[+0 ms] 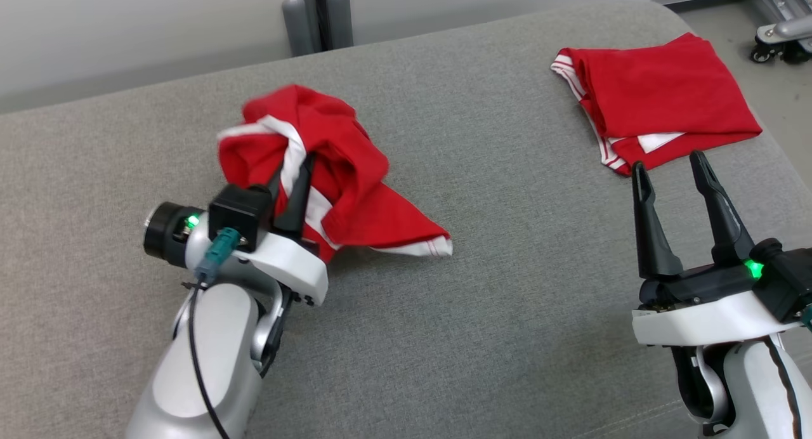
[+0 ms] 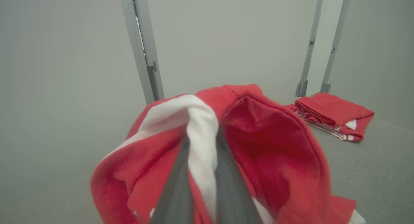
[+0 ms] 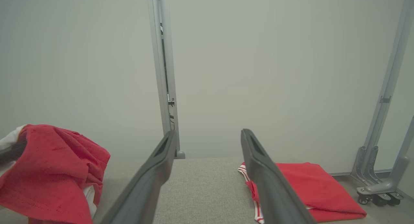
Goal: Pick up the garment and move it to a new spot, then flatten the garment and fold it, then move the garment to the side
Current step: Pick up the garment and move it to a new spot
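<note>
1. Left claw [image 1: 295, 176]: fingers pressed almost together, clamped on a white band of the crumpled red garment [image 1: 355, 172].
2. Cloth bunched over and around those two dark fingers, red folds on both sides of the band in the left wrist view.
3. One white-hemmed corner of the crumpled red garment trailing down onto the grey table [image 1: 507, 312], pointing toward the folded red garment [image 1: 660, 90].
4. Crumpled bundle well to the left of the folded red garment and nearer the robot than it.
5. Right claw [image 1: 667, 161]: spread wide, nothing between the fingers, nothing gripped.
6. Its fingertips well up in the air, in line with the near edge of the folded red garment in the head view; not touching the cloth.
7. Folded red garment lying flat on the table, striped white trim along its left edge and a white patch at its near edge.
</note>
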{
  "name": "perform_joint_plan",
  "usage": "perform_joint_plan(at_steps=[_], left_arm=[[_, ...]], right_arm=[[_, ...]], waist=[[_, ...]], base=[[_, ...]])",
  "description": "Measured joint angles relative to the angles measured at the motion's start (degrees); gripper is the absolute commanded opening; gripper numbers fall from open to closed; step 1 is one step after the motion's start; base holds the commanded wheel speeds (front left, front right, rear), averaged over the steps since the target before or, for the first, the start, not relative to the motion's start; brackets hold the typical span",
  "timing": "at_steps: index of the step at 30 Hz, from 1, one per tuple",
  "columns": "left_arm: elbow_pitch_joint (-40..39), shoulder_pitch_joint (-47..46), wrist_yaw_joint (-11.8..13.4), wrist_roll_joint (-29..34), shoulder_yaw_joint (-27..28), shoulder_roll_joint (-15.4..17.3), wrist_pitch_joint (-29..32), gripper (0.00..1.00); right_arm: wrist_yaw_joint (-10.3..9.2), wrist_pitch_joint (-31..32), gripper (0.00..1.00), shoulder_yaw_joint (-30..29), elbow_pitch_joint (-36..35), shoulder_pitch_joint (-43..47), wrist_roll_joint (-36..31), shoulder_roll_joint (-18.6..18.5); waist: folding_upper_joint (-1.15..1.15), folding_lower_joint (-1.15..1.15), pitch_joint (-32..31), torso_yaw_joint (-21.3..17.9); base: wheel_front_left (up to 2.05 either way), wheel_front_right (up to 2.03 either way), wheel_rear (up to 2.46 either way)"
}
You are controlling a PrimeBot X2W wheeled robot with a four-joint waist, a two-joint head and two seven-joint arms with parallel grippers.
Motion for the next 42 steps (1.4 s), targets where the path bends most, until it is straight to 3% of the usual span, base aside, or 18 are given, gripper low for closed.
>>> perform_joint_plan(at_steps=[10,11,12,13,19,24,33,42], left_arm=[[16.4,-4.0,-3.0,-1.1,-9.1,-1.6,-1.0,0.00],[17.5,-4.3,-3.2,-1.6,-9.7,-1.7,-1.3,0.04],[18.1,-4.8,-3.2,-2.2,-10.3,-1.6,-1.6,0.40],[18.2,-5.2,-3.2,-3.4,-11.0,-1.6,-2.0,1.00],[14.6,-6.2,-0.8,-9.1,-14.0,-1.7,-3.5,1.00],[8.4,-5.3,1.7,-10.4,-12.8,-1.7,-3.7,1.00],[-4.4,3.8,4.8,-11.0,-4.9,1.6,-3.8,1.00],[-11.6,15.0,7.1,-11.4,5.0,3.1,-3.9,1.00]], right_arm=[[0.00,0.0,1.00,1.5,0.0,-1.8,0.3,0.0],[0.00,0.0,1.00,1.6,0.0,-2.0,0.3,0.0],[0.00,0.0,1.00,1.7,0.0,-2.3,0.3,0.0],[0.00,0.0,1.00,1.7,0.1,-2.5,0.3,-0.1],[0.00,0.0,1.00,1.9,0.7,-2.3,0.3,-0.3],[0.00,0.0,1.00,2.8,1.3,-1.5,0.3,-0.4],[0.00,0.0,1.00,4.4,3.7,0.0,1.3,-0.5],[0.00,0.0,1.00,3.5,4.6,1.9,1.4,-0.4]], waist=[[0.00,0.00,4.6,1.2],[0.00,0.00,4.9,1.3],[0.00,0.00,5.2,1.4],[0.00,0.00,5.2,1.5],[0.00,0.00,4.0,2.8],[0.00,0.00,1.7,4.2],[0.00,0.00,-2.9,8.0],[0.00,0.00,-6.5,11.4]], base=[[0.00,0.00,0.00],[0.00,0.00,0.00],[0.00,0.00,0.00],[0.00,0.00,0.00],[0.00,0.00,0.00],[0.00,0.00,0.00],[0.00,0.00,0.00],[0.00,0.00,0.00]])
